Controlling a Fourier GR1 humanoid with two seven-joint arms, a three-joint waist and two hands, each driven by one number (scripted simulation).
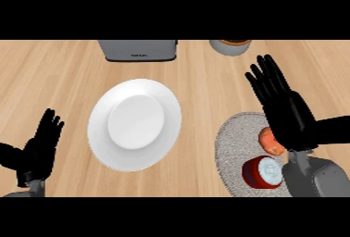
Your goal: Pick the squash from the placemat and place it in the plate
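Note:
A white plate (103, 134) lies on the wooden counter left of centre, with nothing on it. To its right is a grey round placemat (234, 143). On the mat an orange squash (271, 143) peeks out from under my right hand (287, 115), which hovers over it with fingers straight and spread, open. Part of the squash is hidden by that hand. My left hand (40, 148) rests open at the lower left edge, fingers up, away from the plate.
A red round container with a white lid (263, 171) sits on the mat's near part, beside my right forearm. A grey appliance (138, 50) and a grey cup or bowl (230, 46) stand at the counter's far edge.

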